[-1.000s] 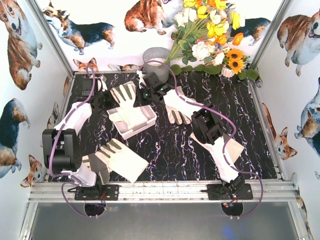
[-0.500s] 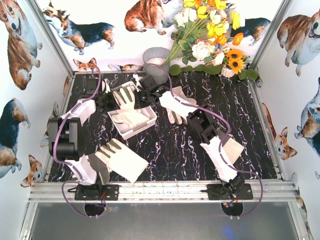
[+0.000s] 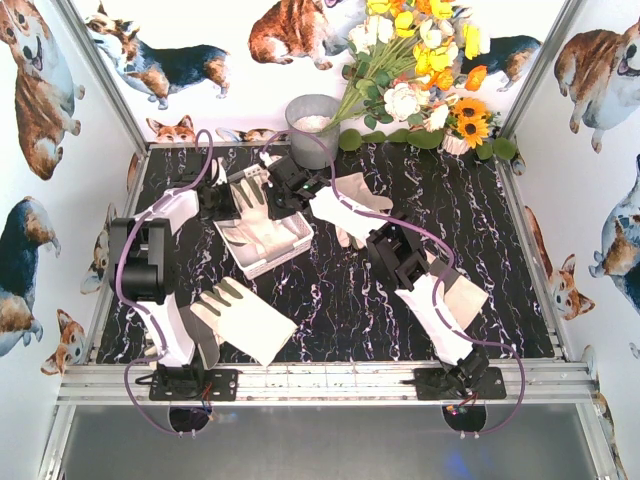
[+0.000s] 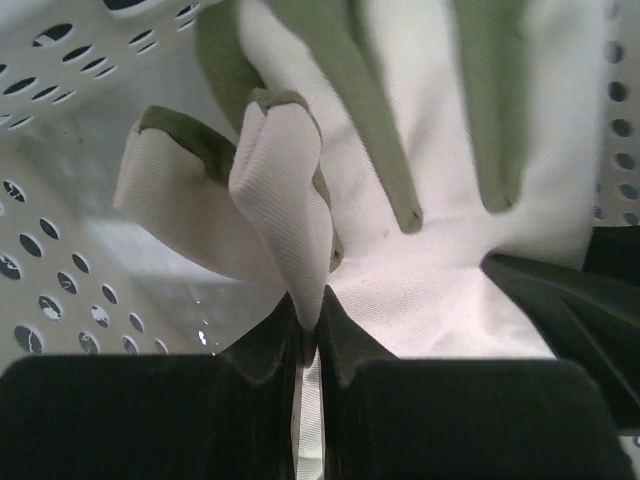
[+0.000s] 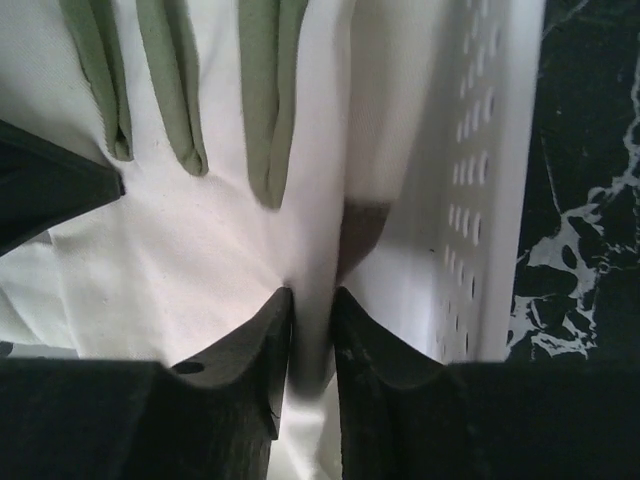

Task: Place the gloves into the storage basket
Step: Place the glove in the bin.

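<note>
A cream-white glove (image 3: 250,187) with dark finger patches hangs over the white slotted storage basket (image 3: 268,258), held from both sides. My left gripper (image 3: 226,194) is shut on a fold of the glove (image 4: 430,270), just inside the basket's wall (image 4: 60,260). My right gripper (image 3: 290,186) pinches the glove's (image 5: 190,250) other edge between narrowly parted jaws, next to the basket's side (image 5: 470,250). A second glove (image 3: 346,208) lies right of the basket, a third (image 3: 248,318) at the front left. A fourth (image 3: 462,296) lies partly under the right arm.
A grey metal bucket (image 3: 312,118) stands at the back behind the basket. A bunch of artificial flowers (image 3: 420,70) fills the back right corner. Metal frame rails (image 3: 320,385) edge the dark marbled table, with patterned walls on three sides.
Both grippers have drawn closer together over the basket's back end. The glove between them has bunched up and sunk lower into the basket. The left arm has swung toward the back and slightly right.
</note>
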You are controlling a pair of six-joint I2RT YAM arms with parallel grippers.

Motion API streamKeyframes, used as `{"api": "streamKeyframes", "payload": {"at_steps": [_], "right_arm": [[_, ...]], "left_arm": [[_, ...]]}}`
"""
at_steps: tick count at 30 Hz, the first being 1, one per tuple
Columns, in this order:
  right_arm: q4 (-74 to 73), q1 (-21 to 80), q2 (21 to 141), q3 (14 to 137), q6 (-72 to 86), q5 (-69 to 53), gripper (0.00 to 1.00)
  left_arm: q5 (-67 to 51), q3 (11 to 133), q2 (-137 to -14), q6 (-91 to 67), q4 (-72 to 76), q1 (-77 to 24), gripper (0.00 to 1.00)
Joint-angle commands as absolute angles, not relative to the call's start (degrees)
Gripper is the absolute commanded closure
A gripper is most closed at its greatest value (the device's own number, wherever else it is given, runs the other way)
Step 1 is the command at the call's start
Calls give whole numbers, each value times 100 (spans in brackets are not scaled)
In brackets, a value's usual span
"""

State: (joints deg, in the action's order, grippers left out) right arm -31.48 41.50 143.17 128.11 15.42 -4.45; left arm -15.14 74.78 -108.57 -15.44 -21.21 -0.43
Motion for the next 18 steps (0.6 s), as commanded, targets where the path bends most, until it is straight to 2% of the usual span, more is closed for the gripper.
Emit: {"api": "streamKeyframes", "payload": {"at_steps": [1,4,6,18], "right_arm": [[-3364,3990,14235,13151,1394,95,70],[-3394,3997,13965,13166,1326,-40,57],[-3406,3999,13756,13166,1274,-117,52],[-3081,4043,12351,12225,1406,-302,47]], "left_arm": [[-1187,7681,-11083,-1232,-2250,27,100],[-1174,7692,-11164,-1222,-2258,26,100],[-1193,7674,-11202,-1205,-2252,19,100],[-1712,7544,-11274,-1485,-1815,-82,100]]}}
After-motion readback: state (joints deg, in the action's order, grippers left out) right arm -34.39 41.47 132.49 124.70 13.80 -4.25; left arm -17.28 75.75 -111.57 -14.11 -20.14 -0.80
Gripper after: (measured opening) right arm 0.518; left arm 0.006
